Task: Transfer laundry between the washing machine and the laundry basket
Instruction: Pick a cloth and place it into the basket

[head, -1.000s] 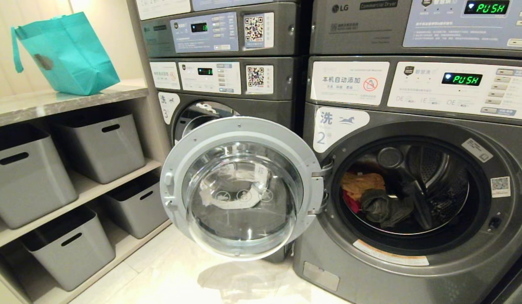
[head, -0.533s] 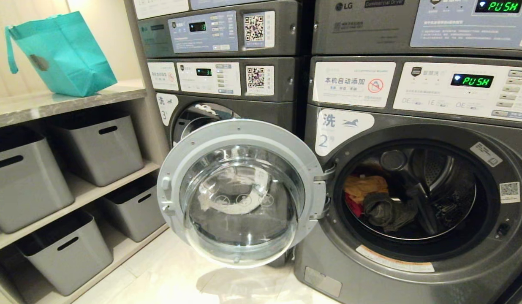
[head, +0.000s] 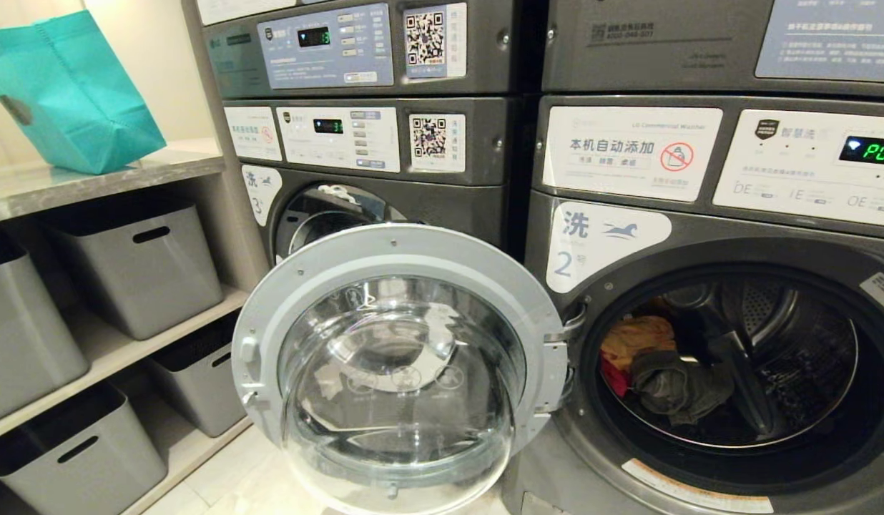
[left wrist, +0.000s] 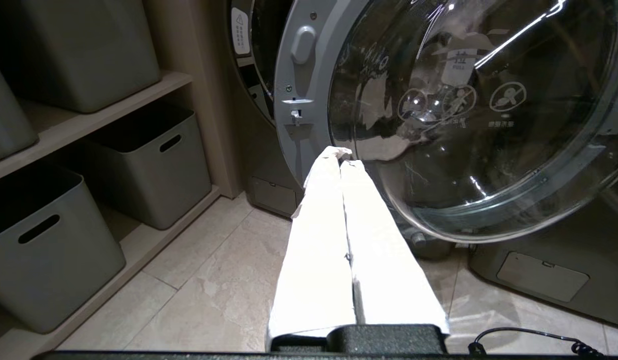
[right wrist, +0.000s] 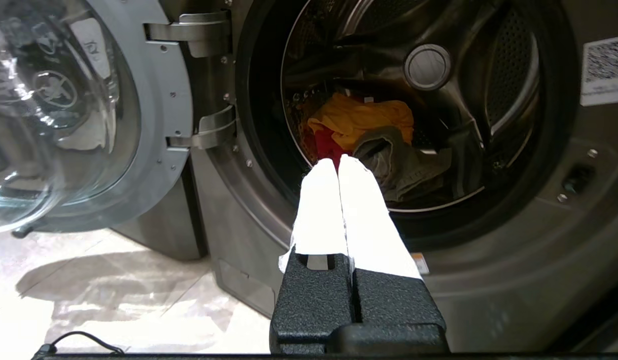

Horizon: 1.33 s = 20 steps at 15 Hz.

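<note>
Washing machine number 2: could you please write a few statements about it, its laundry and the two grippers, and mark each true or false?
1. The door of the washing machine stands open. True.
2. The drum is empty. False: a yellow garment, a red one and a dark green one lie inside.
3. The left gripper is shut and holds nothing. True.
4. The right gripper grips the yellow garment. False: it is shut, empty, outside the drum.
5. A teal bag sits on the shelf top. True.
</note>
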Motion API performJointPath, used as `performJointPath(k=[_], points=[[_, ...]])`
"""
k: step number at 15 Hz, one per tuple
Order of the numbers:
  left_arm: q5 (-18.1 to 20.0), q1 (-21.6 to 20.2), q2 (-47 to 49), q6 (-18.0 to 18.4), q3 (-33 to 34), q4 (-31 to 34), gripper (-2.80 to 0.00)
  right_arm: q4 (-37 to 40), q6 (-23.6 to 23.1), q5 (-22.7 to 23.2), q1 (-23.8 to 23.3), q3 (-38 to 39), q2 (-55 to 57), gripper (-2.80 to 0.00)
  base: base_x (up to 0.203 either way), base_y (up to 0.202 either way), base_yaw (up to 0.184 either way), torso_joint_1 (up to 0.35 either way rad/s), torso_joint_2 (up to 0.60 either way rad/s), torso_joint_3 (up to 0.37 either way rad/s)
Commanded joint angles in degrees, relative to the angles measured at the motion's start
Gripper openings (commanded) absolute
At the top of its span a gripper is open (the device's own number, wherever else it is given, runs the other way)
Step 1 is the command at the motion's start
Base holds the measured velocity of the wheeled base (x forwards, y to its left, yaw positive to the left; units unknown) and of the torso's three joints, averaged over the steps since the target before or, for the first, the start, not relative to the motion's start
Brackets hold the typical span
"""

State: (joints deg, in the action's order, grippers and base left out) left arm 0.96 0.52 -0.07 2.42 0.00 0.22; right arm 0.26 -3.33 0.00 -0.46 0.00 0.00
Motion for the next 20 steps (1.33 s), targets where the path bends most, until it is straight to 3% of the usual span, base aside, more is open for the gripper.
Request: performJointPath(k=[1, 11, 13, 17, 20], points=[[0.00, 0.00, 0.07, -0.04, 0.00, 0.04, -2.80, 0.01, -0.01, 0.00, 0.02, 0.00, 0.09, -2.80, 0.123, 0.000, -0.006, 0.017, 0.00, 0.002], [0.09, 0.00, 0.07, 0.13, 0.00, 0.04, -2.80, 0.53, -1.84, 0.09, 0.02, -0.33, 0.18, -2.80, 0.000, 0.000, 0.000, 0.000, 0.00, 0.000], [0.44, 0.00, 0.07, 0.48, 0.00, 0.04, -2.80, 1.78, -2.95, -0.01, 0.02, -4.62, 0.89, -2.80, 0.000, 0.000, 0.000, 0.000, 0.00, 0.000], [0.36, 0.00, 0.07, 0.57, 0.00, 0.04, -2.80, 12.68, -4.29, 0.25, -0.36, -23.24, 18.49, -2.80, 0.000, 0.000, 0.000, 0.000, 0.00, 0.000], [0.36, 0.00, 0.07, 0.57, 0.00, 0.04, -2.80, 12.54, -4.45, 1.02, -0.43, -27.24, 37.71, -2.80, 0.000, 0.000, 0.000, 0.000, 0.00, 0.000]])
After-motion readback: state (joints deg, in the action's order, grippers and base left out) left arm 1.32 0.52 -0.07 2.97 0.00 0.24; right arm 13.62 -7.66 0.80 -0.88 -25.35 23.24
